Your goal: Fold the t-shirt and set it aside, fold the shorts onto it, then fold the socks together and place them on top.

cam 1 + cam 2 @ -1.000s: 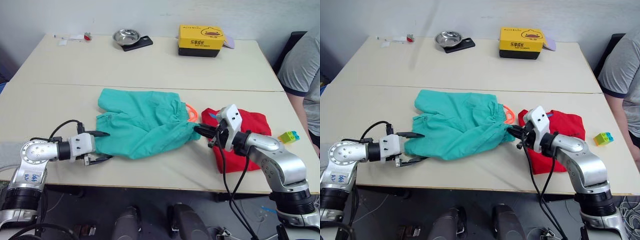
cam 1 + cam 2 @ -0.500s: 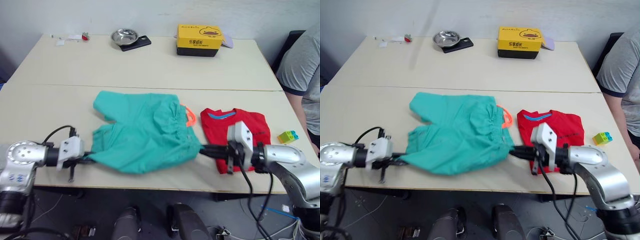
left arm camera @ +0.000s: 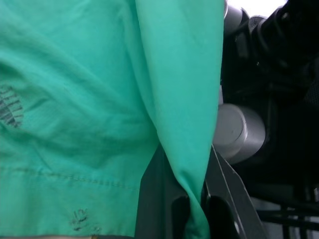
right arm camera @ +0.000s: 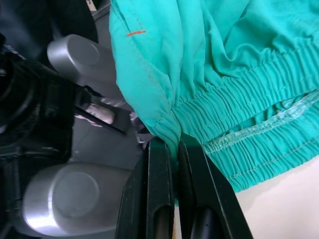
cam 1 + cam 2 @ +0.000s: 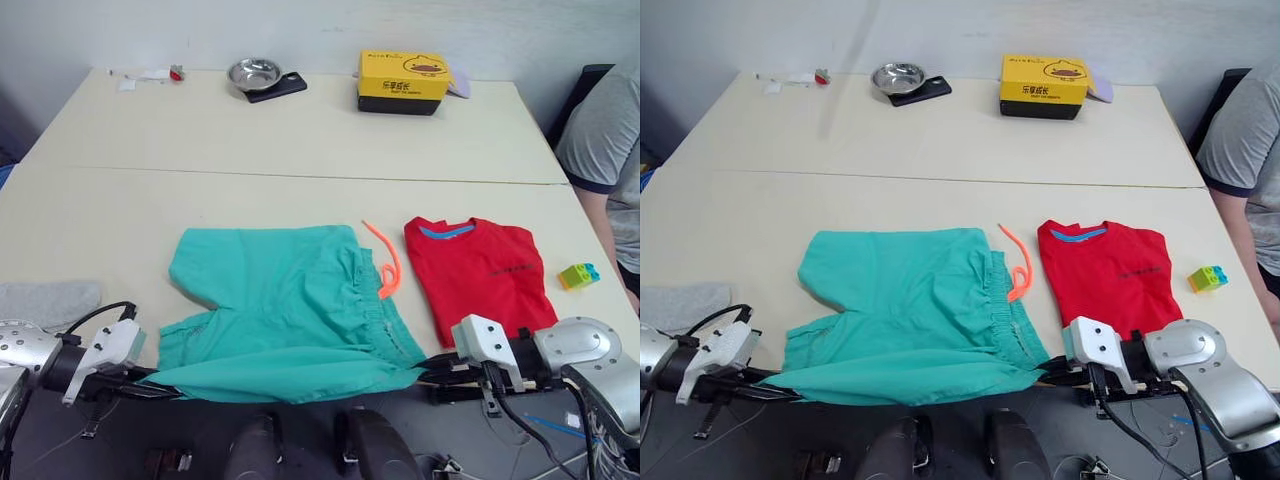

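Beige tabletop point(image 5: 300, 140), soft teal shorts point(image 5: 285, 310) pinched by both grippers point(image 5: 160, 385) point(image 5: 425, 370).

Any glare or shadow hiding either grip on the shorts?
Left eye view: even light, no glare on the shorts, only soft shadows in their folds; the metal bowl glints. Right wrist view: the right gripper and its pinch on the waistband are well lit. Left wrist view: the fold entering the left gripper is shaded but readable.
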